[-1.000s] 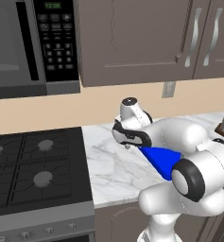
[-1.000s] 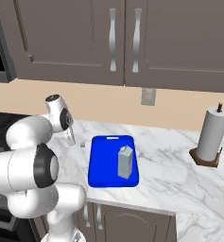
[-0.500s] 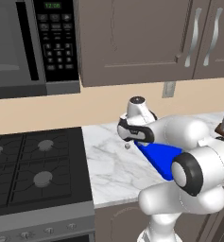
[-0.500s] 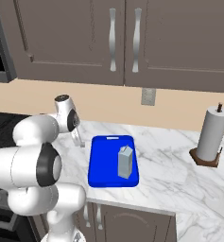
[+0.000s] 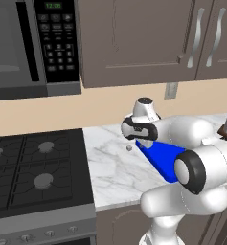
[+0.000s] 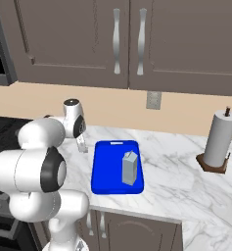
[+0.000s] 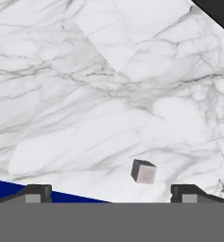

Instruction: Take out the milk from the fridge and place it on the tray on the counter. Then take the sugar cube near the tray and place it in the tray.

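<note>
One sugar cube: tiny, whitish-grey, matt and faintly grainy, sharp-edged, lying loose on the counter just beside the tray's left long edge, apart from it. One tray: flat, bright blue, smooth, rectangular with rounded corners and a low rim, resting on the counter. One milk carton: small, pale blue-grey, gable-topped, standing upright inside the tray toward its right side. One counter: white marble with grey veins, polished, over grey-brown cabinet doors. One gripper: two dark finger tips set wide apart, holding nothing, hovering above the cube, which sits between them nearer the right-hand tip in the hand view. One paper towel roll upright on a dark wooden stand, well apart to the right. One black microwave; one black gas stovetop.
</note>
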Available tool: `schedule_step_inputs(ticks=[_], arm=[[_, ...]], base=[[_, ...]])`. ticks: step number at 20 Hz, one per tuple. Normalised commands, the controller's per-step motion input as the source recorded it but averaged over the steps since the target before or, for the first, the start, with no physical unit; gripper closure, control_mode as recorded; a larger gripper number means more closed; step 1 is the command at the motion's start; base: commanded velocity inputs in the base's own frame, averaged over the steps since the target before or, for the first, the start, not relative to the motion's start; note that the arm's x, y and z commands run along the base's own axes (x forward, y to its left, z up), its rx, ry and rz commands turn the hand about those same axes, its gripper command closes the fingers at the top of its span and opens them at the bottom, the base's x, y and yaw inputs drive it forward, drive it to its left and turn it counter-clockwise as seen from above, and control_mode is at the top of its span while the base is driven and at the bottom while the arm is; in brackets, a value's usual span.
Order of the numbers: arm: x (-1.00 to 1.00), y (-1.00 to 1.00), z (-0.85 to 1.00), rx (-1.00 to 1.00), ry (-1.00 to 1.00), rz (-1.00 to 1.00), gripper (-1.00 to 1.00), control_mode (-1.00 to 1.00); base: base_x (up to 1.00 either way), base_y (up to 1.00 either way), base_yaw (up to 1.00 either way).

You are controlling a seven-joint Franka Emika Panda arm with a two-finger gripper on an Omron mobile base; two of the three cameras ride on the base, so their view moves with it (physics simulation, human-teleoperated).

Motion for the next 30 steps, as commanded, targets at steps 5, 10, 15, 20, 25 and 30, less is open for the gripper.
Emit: schedule_step_inputs(ticks=[5,10,15,20,25,30], arm=[[0.00,0.00,-0.07,0.00,0.00,-0.04,-1.00,-1.00],[0.06,0.00,-0.14,0.00,0.00,-0.01,-1.00,-1.00],[0.15,0.00,-0.25,0.01,0.03,0.01,-1.00,-1.00],[0.31,0.00,-0.09,0.01,0.06,0.04,-1.00,-1.00],[0.35,0.00,-0.05,0.00,0.04,0.02,-1.00,-1.00],[0.11,0.00,-0.10,0.00,0.02,0.00,-1.00,-1.00]], base=[[0.00,0.00,0.00],[0.00,0.00,0.00],[0.00,0.00,0.00],[0.00,0.00,0.00],[0.00,0.00,0.00],[0.00,0.00,0.00]])
